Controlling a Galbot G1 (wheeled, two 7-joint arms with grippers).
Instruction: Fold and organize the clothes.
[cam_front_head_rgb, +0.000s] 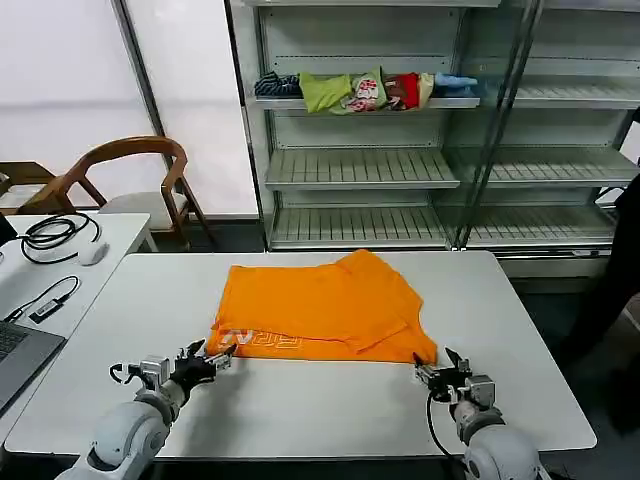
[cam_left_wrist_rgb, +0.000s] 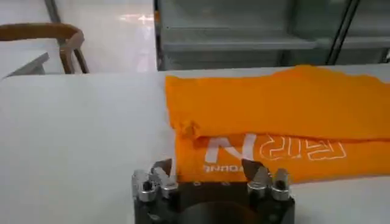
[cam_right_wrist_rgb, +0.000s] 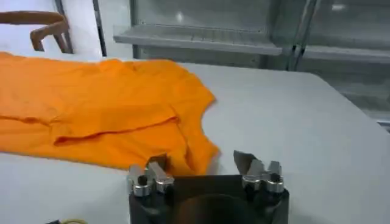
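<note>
The clothes are one bright orange T-shirt (cam_front_head_rgb: 325, 305), folded into a rough rectangle on the white table (cam_front_head_rgb: 300, 400), white lettering along its near left edge. My left gripper (cam_front_head_rgb: 222, 356) stands open just in front of the shirt's near left corner (cam_left_wrist_rgb: 210, 155), its jaws spread beside the lettering. Open as well, my right gripper (cam_front_head_rgb: 437, 368) sits at the near right corner of the shirt (cam_right_wrist_rgb: 122, 115); that corner lies between its fingers (cam_right_wrist_rgb: 157, 164), which are not closed on it.
A laptop (cam_front_head_rgb: 18, 355) and cables (cam_front_head_rgb: 55, 235) lie on a side table at the left. A wooden chair (cam_front_head_rgb: 130, 175) stands behind. Metal shelving (cam_front_head_rgb: 400, 170) at the back holds a bundle of mixed garments (cam_front_head_rgb: 365, 90). Bare table surrounds the shirt.
</note>
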